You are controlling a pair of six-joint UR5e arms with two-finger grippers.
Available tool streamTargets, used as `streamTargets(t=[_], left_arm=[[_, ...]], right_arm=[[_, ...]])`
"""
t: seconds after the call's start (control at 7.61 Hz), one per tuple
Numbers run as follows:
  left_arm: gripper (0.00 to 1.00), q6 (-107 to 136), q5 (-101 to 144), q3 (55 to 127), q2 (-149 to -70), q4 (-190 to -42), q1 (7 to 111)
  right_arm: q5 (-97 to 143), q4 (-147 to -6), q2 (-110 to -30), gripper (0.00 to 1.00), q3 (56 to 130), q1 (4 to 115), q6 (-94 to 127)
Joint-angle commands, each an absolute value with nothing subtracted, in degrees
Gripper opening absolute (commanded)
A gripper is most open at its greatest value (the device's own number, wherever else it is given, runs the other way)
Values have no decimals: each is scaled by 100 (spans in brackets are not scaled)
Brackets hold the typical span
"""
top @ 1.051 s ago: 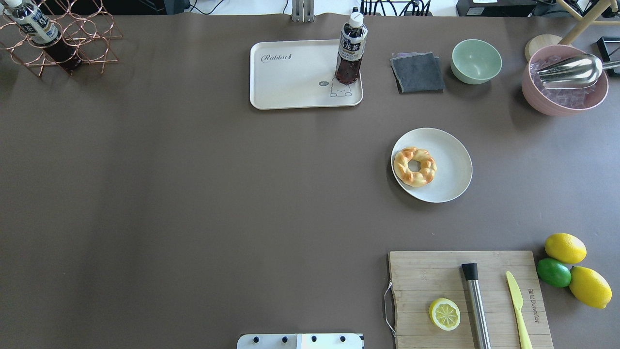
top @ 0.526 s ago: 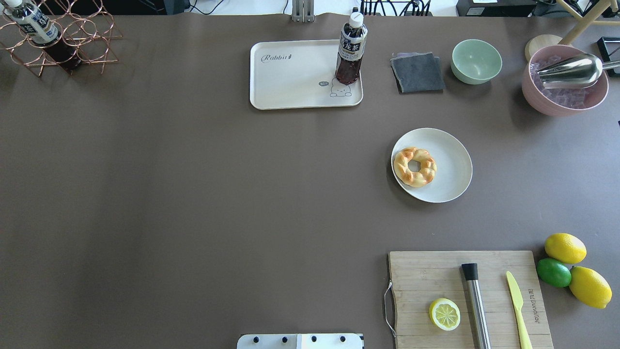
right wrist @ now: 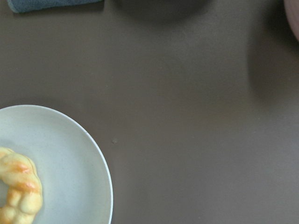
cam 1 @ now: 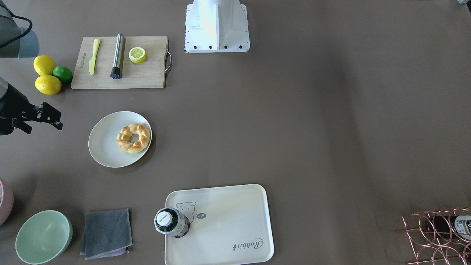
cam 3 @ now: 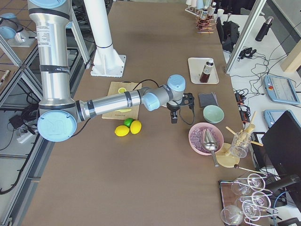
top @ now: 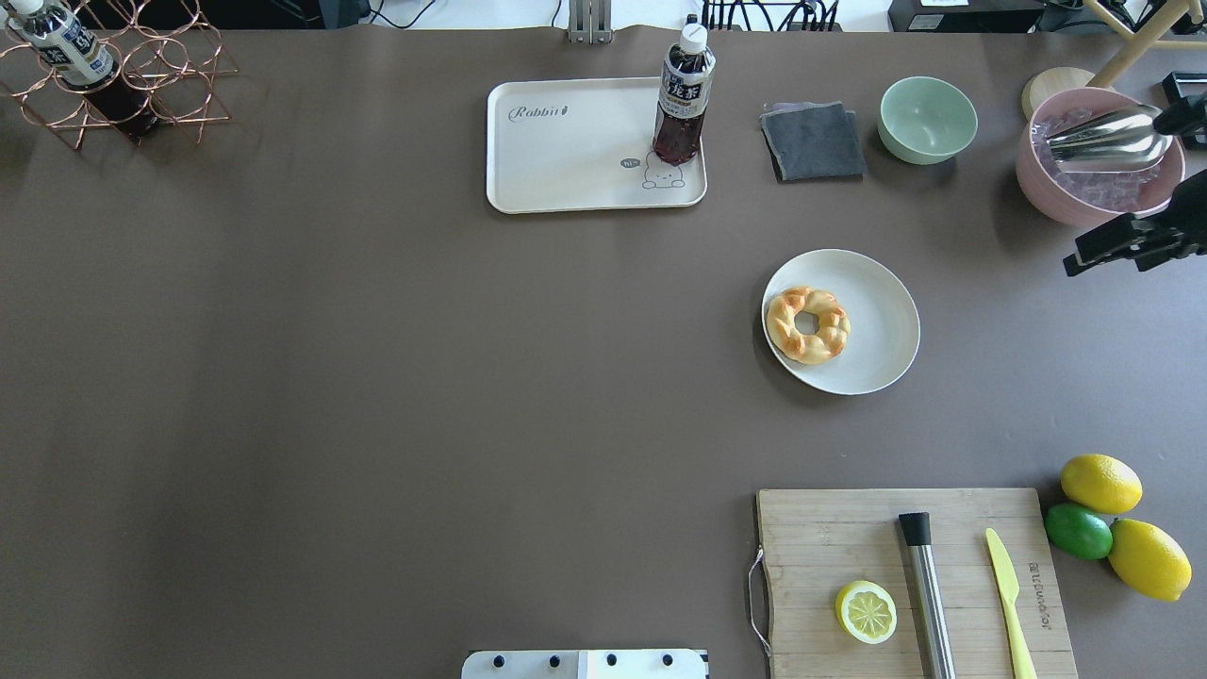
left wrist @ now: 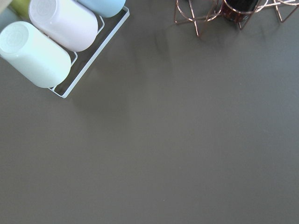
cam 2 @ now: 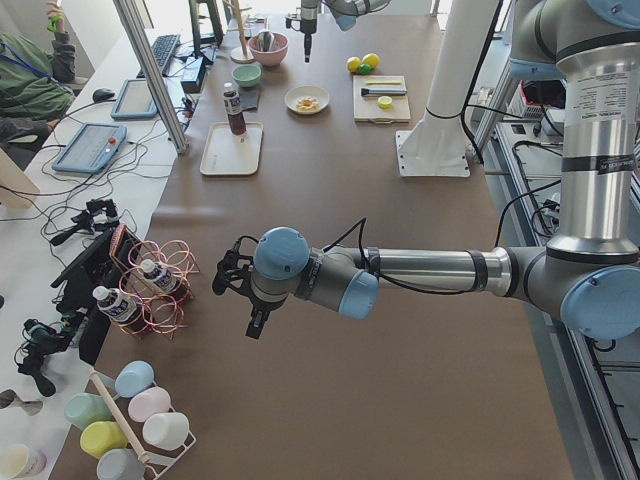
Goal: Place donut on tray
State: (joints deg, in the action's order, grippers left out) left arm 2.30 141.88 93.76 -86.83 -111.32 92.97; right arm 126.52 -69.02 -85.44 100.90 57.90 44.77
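From across the bench (cam 1: 331, 110) I see nothing accomplished so far: the donut (cam 1: 134, 138) lies on the right side of a round plate (cam 1: 99, 147), well apart from the tray (cam 1: 228, 221), and the right hand (cam 1: 42, 119) hovers off beyond the plate's left side, its fingers spread and empty. A dark-drink bottle (cam 1: 171, 222) with a white cap stands on the tray's corner by the bear drawing, so the bare stretch towards the "Rabbit" script looks to me like the landing spot. Overhead, the pastry reads as a plump braided ring, glossy gold with orange-brown patches; the plate is matte off-white, and the tray is cream with rounded corners and a raised rim. From the left end, the left hand (cam 2: 240, 300) hangs far from all this; it is open and empty. Its wrist camera shows only smooth pastel cups (left wrist: 42, 51), a copper wire rack (left wrist: 196, 18) and bare brown surface. The right wrist camera catches the plate's edge and a sliver of donut. Pick, carry and set-down all remain.
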Motion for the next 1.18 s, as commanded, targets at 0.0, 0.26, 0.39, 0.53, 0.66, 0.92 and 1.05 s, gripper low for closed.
streamTargets(t=[0.0, 0.26, 0.39, 0.53, 0.66, 0.92, 1.05], left_arm=[[98, 237, 14194, 9369, -8666, -11285, 9272], [98, 237, 14194, 9395, -8657, -11320, 9290], [98, 237, 14194, 9387, -8657, -11346, 9273], [98, 237, 14194, 9387, -8649, -11347, 9272], [98, 229, 14194, 9378, -8640, -11347, 9272], [98, 237, 14194, 9378, -8613, -11425, 9272], [98, 237, 14194, 9387, -8613, -11426, 9272]], right_arm=[[11927, -5708, -8464, 98, 9635, 5011, 5825], [11848, -5572, -8402, 86, 9536, 4826, 6326], [11769, -5564, -8402, 67, 9571, 4729, 6763], [11568, -5529, -8402, 61, 9571, 4520, 6924], [11488, -5528, -8411, 62, 9571, 4439, 6934], [11443, -5528, -8420, 55, 9571, 4368, 6961], [11443, -5528, -8420, 37, 9580, 4368, 7118]])
